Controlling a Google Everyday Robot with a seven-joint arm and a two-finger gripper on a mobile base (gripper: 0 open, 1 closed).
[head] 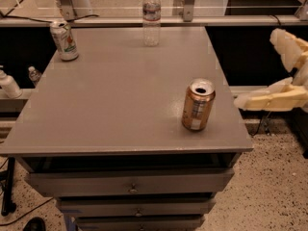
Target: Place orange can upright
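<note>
Off the tabletop's [120, 105] right edge my gripper [256, 69] hangs, fingers [269, 99] spread empty; the orange can [198, 105] stands upright, so I reckon only retreat remains.

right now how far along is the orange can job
Done: the orange can stands upright on the grey table, opening on top, near the right front edge. In hand: nothing. The gripper is open, beyond the table's right edge and apart from the can. Left: nothing on the can itself, as far as this view shows; the task looks complete.
</note>
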